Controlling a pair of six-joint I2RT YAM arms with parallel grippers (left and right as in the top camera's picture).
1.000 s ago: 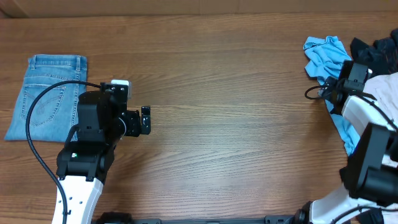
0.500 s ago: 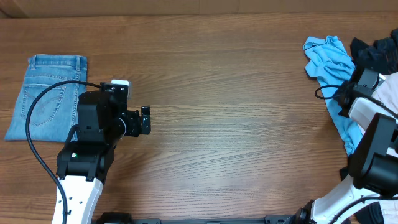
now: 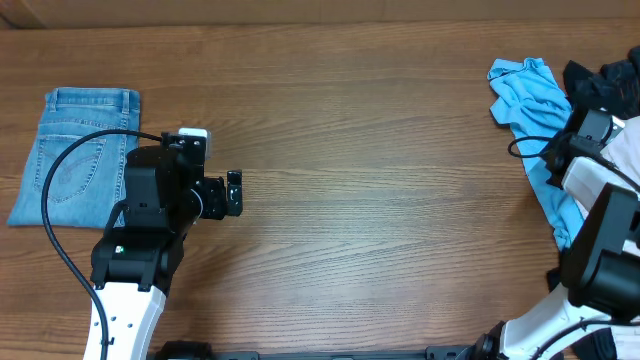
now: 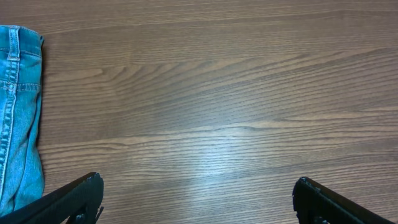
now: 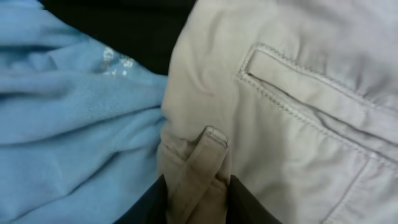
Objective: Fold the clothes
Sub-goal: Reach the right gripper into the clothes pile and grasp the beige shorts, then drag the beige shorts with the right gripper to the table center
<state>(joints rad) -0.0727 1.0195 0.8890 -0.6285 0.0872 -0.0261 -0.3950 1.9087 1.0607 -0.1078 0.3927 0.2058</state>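
Note:
The clothes, pale beige shorts, fill the right wrist view, showing a stitched pocket opening and a belt loop. My right gripper is shut on a bunched fold of the shorts at that loop, with the fabric squeezed between both dark fingers. In the overhead view the right gripper sits at the far right edge, in the garment pile where a strip of the shorts shows. My left gripper hovers open over bare wood, its fingers wide apart and holding nothing.
Folded blue jeans lie at the far left of the table, also at the left wrist view's edge. A light blue shirt and a dark garment lie bunched beside the shorts.
My right gripper has moved right into the pile and closed onto the beige shorts. The left arm has not moved.

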